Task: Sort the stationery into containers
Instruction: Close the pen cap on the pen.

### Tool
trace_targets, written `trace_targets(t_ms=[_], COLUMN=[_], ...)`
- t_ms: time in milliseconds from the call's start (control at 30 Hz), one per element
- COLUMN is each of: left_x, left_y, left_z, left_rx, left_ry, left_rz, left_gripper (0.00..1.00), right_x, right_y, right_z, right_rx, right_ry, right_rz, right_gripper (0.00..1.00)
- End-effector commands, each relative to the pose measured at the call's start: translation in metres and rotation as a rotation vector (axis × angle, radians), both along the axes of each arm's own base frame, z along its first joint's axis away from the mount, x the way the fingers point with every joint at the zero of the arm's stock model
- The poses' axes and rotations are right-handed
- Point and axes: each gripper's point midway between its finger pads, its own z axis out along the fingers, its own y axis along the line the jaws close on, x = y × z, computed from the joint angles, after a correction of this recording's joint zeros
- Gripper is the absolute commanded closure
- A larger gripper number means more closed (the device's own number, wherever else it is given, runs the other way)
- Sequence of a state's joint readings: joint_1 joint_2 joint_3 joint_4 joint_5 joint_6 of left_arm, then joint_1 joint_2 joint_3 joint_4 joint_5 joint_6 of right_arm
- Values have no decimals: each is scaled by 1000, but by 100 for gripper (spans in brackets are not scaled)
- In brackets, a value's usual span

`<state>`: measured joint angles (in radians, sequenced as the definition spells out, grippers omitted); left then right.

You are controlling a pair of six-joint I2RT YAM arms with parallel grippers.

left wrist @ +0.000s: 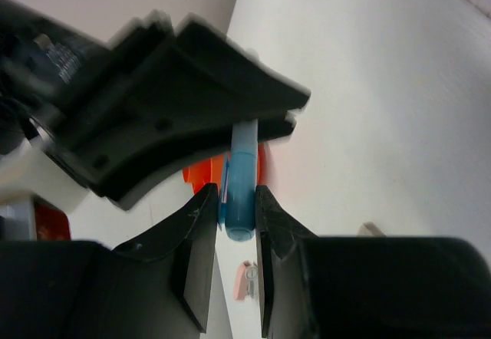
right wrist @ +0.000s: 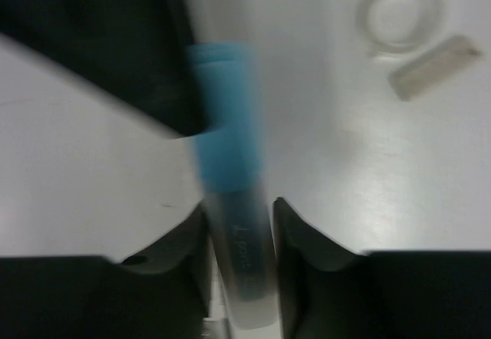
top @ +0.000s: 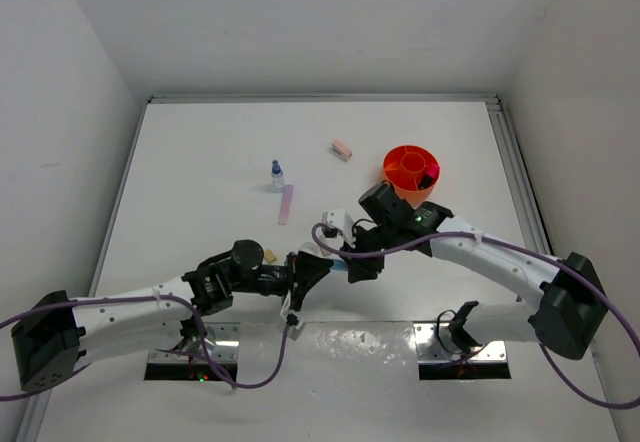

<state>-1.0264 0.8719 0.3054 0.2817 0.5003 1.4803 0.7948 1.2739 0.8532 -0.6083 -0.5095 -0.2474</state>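
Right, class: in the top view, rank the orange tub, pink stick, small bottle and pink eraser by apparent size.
1. tub
2. stick
3. bottle and eraser, too alike to rank

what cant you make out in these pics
- Top view: the light blue tube is almost wholly covered by the left gripper and right gripper, which are bunched around it.
- Right wrist view: motion blur makes the tube's print unreadable, and it is unclear whether the right gripper's fingers press it.
- Top view: the contents of the orange tub are too small to name.
- Left wrist view: the tub is mostly hidden behind the right gripper.
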Motion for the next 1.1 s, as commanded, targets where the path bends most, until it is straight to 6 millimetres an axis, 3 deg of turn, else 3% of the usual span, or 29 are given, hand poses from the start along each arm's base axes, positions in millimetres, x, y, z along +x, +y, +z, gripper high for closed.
trace_targets(t_ms=[0,67,133,167,400,700,1067], left_x=[-13,-14,-16,-18,-29,-36,-45], left_y=[-11,-12,-13,-14,-18,-25,-25], left_z=[25,24,25,26,29,25,18], left_rx=[-47,-37,-34,-36,-28,-33,-17], left_ry=[-29,-31,-49,-50,-32,0,19], left_rz=[-95,-108,-129,-145,-211,-260,-311], left_gripper=[100,100,100,100,100,100,100], right_x=[10,8,7,6,5,23,24], right_y=[23,25,29,31,44,66,81], right_z=[28,31,36,37,56,90,103], right_rx=[77,69,59,54,116,263,287], right_ry=[-50,-43,-61,-67,-142,-245,-250], right_rz=[22,28,35,46,51,2,70], right_gripper=[76,82,97,100,100,100,100])
